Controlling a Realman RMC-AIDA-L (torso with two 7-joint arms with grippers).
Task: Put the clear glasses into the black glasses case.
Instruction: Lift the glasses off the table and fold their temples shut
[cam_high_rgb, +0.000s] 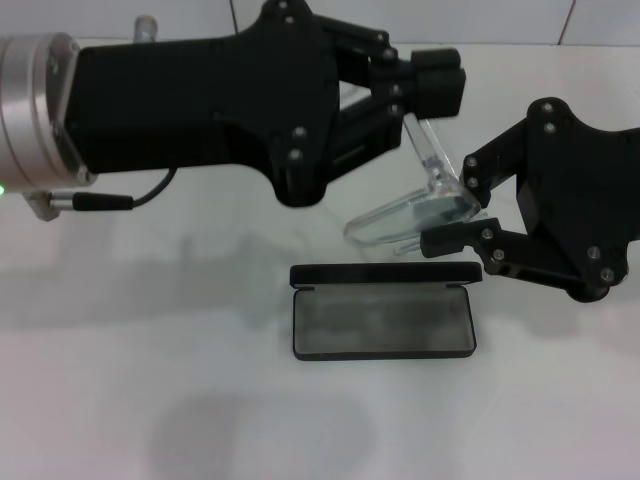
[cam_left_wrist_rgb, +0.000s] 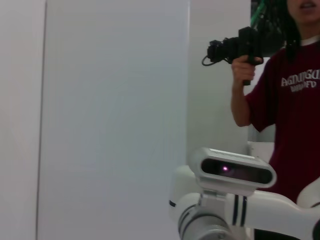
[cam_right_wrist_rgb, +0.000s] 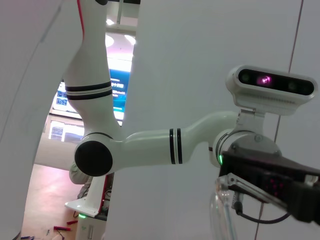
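Note:
The clear glasses (cam_high_rgb: 415, 215) hang in the air just above and behind the black glasses case (cam_high_rgb: 385, 325). The case lies open on the table, grey lining up, with its lid (cam_high_rgb: 385, 273) folded back. My left gripper (cam_high_rgb: 432, 88) reaches in from the left and is shut on one long clear arm (cam_high_rgb: 425, 150) that sticks up from the glasses. My right gripper (cam_high_rgb: 455, 203) comes in from the right, its two fingers closed against the end of the lens. The right wrist view shows a bit of the glasses (cam_right_wrist_rgb: 222, 212) under the left gripper (cam_right_wrist_rgb: 272, 187).
The white table (cam_high_rgb: 120, 400) spreads around the case. A cable (cam_high_rgb: 140, 198) hangs off the left wrist. The left wrist view shows a person (cam_left_wrist_rgb: 290, 100) holding a camera beside my right wrist camera.

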